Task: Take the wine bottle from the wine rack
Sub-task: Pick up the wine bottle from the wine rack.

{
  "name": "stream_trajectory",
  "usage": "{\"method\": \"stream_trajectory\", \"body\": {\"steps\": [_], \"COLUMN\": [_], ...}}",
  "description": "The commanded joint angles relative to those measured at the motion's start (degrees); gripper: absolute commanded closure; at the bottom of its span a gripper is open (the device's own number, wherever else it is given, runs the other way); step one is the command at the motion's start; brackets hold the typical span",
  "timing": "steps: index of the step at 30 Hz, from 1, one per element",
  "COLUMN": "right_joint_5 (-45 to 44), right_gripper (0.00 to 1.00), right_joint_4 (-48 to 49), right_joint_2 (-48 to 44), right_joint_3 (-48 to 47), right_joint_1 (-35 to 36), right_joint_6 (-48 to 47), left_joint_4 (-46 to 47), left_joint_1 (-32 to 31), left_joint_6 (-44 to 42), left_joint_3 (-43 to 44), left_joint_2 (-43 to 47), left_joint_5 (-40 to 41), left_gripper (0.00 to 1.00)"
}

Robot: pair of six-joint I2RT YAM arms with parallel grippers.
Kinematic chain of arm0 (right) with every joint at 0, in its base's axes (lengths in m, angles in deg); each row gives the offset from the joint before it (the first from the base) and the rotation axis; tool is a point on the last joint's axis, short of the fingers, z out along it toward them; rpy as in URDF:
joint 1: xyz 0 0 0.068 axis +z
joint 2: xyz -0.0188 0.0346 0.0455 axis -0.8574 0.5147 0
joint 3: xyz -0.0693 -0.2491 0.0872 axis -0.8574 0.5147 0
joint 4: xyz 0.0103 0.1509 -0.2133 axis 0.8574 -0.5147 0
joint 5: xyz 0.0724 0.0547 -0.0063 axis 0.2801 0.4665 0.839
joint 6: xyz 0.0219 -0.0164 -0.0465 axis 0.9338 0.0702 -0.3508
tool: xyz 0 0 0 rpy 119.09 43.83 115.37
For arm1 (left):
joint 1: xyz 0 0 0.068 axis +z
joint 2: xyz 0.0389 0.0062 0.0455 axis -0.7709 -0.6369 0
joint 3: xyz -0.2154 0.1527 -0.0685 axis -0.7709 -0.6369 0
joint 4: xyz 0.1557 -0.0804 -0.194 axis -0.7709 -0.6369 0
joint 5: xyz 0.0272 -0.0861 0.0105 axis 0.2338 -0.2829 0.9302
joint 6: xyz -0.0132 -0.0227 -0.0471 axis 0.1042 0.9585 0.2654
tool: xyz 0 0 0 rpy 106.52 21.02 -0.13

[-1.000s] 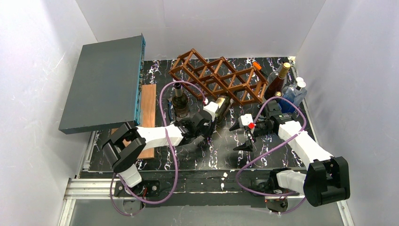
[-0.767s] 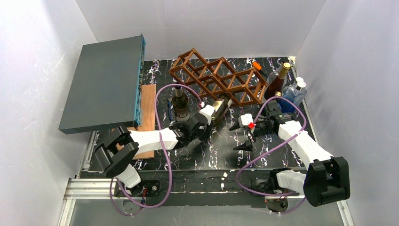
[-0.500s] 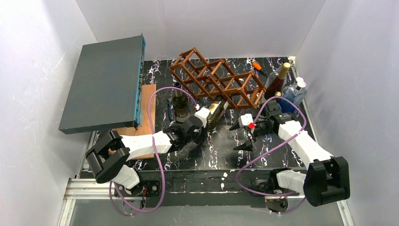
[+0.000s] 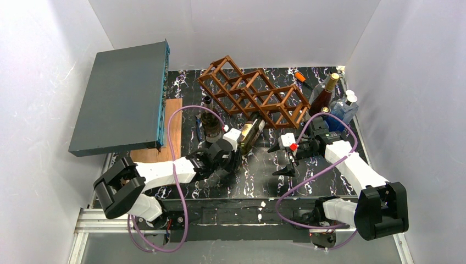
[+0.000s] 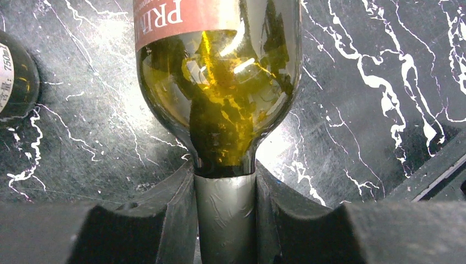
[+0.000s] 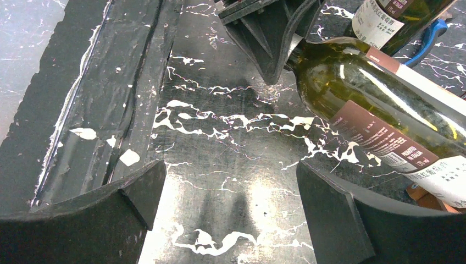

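- Bare marbled table (image 4: pixel 258 179) lies open between the left gripper (image 4: pixel 233 147) and the right gripper (image 4: pixel 283 157).
- The wine bottle (image 4: pixel 248 133), neck clamped in the left gripper, slants across the wine rack (image 4: pixel 253 99)'s near face.
- An upright dark bottle (image 4: pixel 211 125) crowds the left gripper's left side.
- A grey flat box (image 4: pixel 123 93) overhangs the table's left edge.
- Standing bottles (image 4: pixel 325 94) fill the right rear corner.

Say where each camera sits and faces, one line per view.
Top external: above, behind the bases, looking down on table, wine rack, both arms.
Left wrist: looks along its jaws, shut on the wine bottle at its neck.
Right wrist: looks past its open jaws across the table.
Shared: the wine bottle shows in all three.
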State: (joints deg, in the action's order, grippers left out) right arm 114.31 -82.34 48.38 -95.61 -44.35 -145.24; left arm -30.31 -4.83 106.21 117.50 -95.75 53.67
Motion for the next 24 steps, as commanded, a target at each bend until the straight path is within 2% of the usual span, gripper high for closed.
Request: {"method": "stream_trajectory", "body": {"steps": [1,10,24], "right_joint_5": [0.9,0.9,0.9], "right_gripper": [0.02,0.02,0.02], "right_joint_4": [-1.3,-1.5,-1.6], "right_joint_2": [0.1,0.0,0.1], "right_joint_3": [-2.0,-2.0,-2.0], "right_joint_1": [-0.2,-0.2,-0.2], "right_joint_6": [-0.9,-1.0,-1.2], "left_joint_4": [7.7,7.0,0.5], "left_joint_1": [-0.3,-0.3,-0.3], "left_joint_6": [1.1,0.9,1.9], "left_joint_3": [0.2,-1.3,-1.7], "left_joint_2": [4.5,6.3,9.7], "left_joint_5": [1.3,0.3,-2.5], "left_gripper": [1.00,1.00,1.00]}}
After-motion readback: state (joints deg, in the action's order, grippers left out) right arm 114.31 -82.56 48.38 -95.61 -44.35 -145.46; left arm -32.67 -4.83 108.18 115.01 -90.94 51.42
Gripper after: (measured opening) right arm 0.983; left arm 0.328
